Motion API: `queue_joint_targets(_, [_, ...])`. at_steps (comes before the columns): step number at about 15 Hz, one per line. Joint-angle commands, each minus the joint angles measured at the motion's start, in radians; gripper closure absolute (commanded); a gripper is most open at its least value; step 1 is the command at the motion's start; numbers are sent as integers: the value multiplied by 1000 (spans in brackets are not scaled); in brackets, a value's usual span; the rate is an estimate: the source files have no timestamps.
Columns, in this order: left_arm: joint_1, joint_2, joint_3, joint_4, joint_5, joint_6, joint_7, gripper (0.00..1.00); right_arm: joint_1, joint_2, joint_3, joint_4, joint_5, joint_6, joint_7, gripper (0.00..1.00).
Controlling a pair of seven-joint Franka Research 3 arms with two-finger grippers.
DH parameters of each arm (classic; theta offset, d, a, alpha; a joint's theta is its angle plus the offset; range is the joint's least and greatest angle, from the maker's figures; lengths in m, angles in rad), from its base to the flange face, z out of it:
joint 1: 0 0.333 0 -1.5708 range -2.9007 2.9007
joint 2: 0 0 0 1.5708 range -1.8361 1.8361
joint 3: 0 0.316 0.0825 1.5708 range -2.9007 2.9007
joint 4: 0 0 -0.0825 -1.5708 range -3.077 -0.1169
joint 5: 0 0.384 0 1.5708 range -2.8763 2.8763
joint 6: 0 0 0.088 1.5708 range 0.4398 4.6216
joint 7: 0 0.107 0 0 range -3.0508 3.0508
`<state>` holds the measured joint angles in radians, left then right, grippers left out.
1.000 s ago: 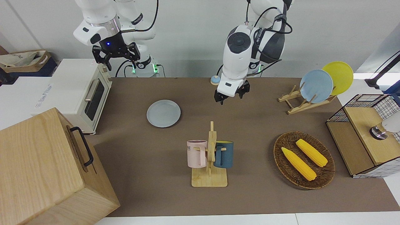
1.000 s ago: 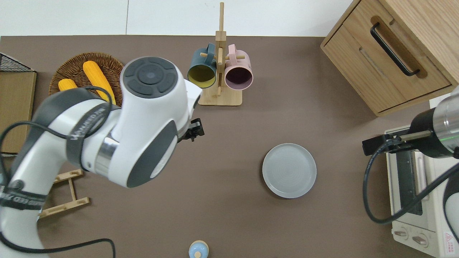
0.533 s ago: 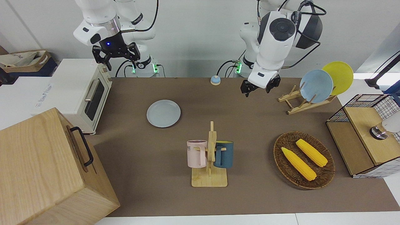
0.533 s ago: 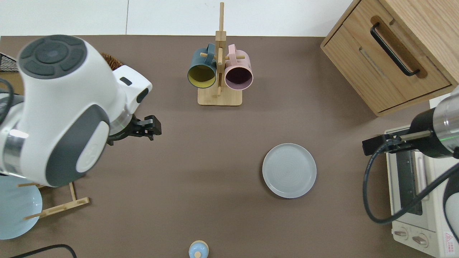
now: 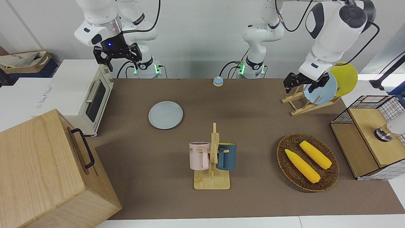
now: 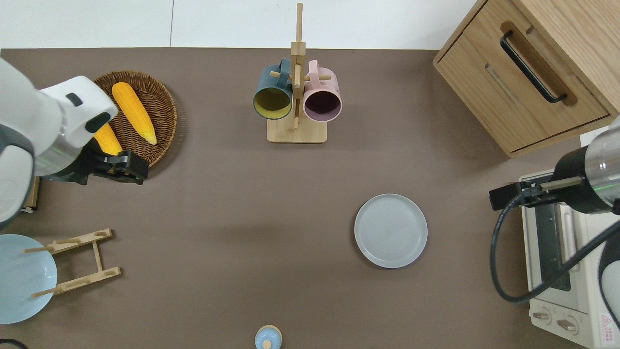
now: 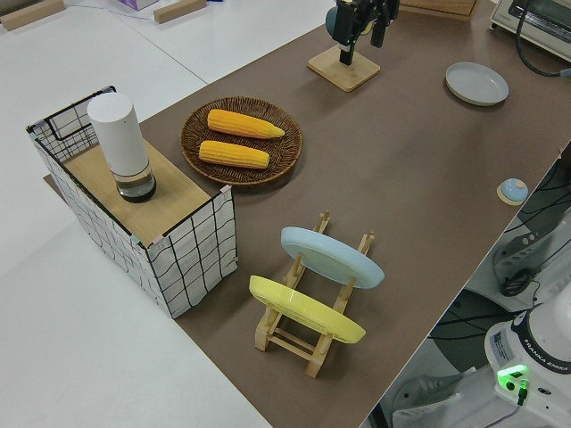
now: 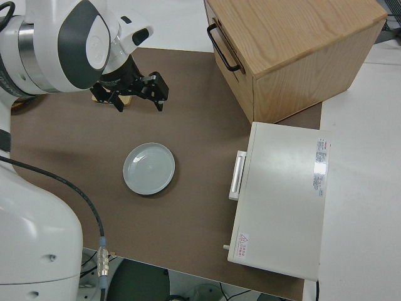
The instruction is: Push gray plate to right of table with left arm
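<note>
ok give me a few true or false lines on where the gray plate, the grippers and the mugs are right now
1. The gray plate lies flat on the table. True.
2. The left gripper touches the gray plate. False: it is high over the table, well apart from the plate.
3. Two corn cobs lie in the basket. True.
4. The mugs stand on the gray plate. False: they hang on a wooden stand.

You have a brown table (image 5: 253, 126) carrying the gray plate (image 5: 165, 115), a two-mug stand (image 5: 212, 180), a wicker basket (image 5: 329, 179), a wooden plate rack (image 5: 300, 106), a small blue bell (image 5: 217, 81), a wire-sided box (image 5: 364, 148) and a wooden cabinet (image 5: 44, 171).
</note>
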<state>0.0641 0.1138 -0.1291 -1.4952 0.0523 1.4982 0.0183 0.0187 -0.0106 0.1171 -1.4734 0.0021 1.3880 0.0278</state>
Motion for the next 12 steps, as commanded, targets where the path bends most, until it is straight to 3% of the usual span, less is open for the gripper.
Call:
queue_joint_targets(1, [92,-9,-9,-10,-32,14,107,0,-20,-6,13,4,10,-12,0,17])
queue_joint_targets(9, [114,-17,2,-66,-54,102,109,0,-20,-6,15,4,10,-12,0,17])
queue_joint_targets(12, [112,-106,0,-218,-72,212,117,0,-20,-6,13,4,10,-14,0,17])
